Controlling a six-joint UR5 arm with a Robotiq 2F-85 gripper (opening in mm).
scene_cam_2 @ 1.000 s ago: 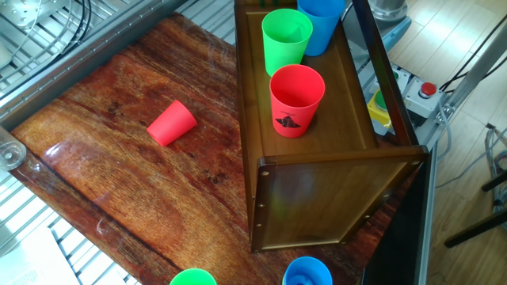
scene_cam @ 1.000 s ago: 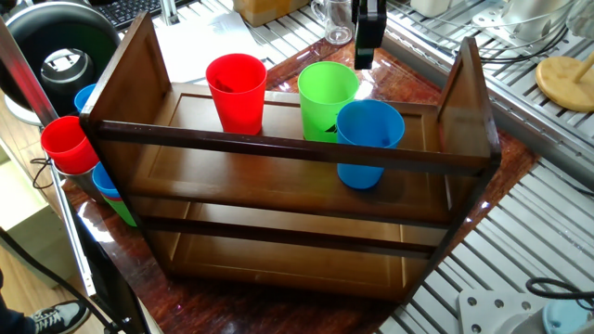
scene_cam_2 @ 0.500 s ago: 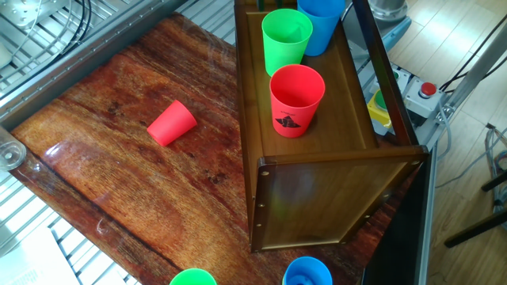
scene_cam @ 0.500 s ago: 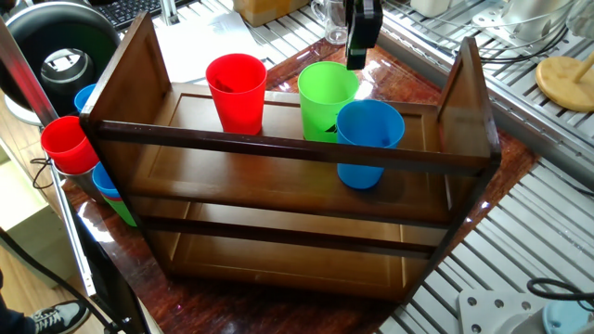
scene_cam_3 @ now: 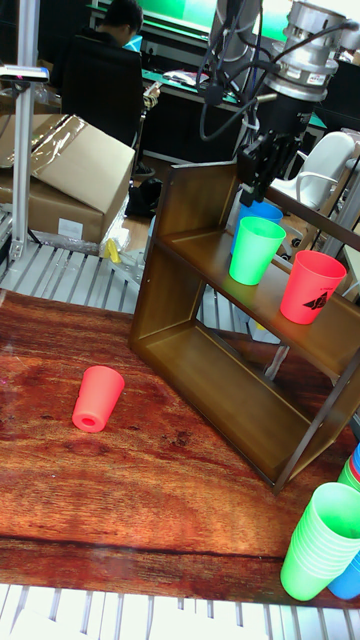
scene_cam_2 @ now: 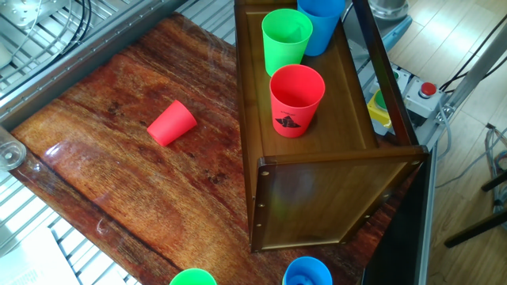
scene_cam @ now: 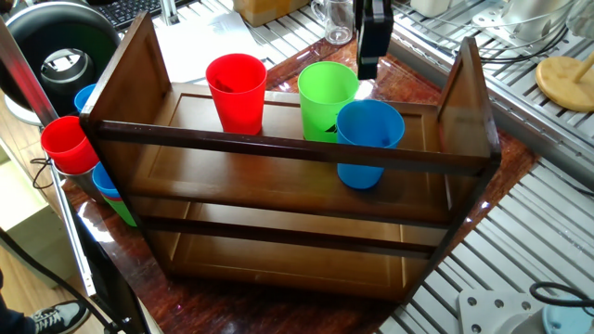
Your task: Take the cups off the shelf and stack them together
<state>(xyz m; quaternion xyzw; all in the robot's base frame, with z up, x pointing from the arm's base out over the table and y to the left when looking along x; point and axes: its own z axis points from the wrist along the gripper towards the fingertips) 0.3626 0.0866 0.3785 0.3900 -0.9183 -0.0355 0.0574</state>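
Three cups stand on the top tier of the dark wooden shelf (scene_cam: 278, 148) (scene_cam_2: 333, 198) (scene_cam_3: 185, 250). They are a red cup (scene_cam: 237, 91) (scene_cam_2: 297, 99) (scene_cam_3: 312, 287) with a black mark, a green cup (scene_cam: 325, 93) (scene_cam_2: 286, 39) (scene_cam_3: 254, 250) and a blue cup (scene_cam: 368, 141) (scene_cam_2: 321, 20) (scene_cam_3: 260, 213). Another red cup (scene_cam_2: 172, 123) (scene_cam_3: 97, 397) lies on its side on the table, away from the shelf. My gripper (scene_cam: 371, 57) (scene_cam_3: 258, 180) hangs above and just behind the green and blue cups. It looks open and holds nothing.
Upright stacks of nested cups (scene_cam: 74, 148) (scene_cam_3: 322, 540) stand by the shelf's end. Metal grating (scene_cam: 538, 232) surrounds the wooden table top (scene_cam_2: 119, 182). A glass mug (scene_cam: 336, 20) and a round wooden disc (scene_cam: 566, 82) sit behind the shelf.
The gripper drifted a little left, then back right and slightly lower behind the green cup. No cup has moved.
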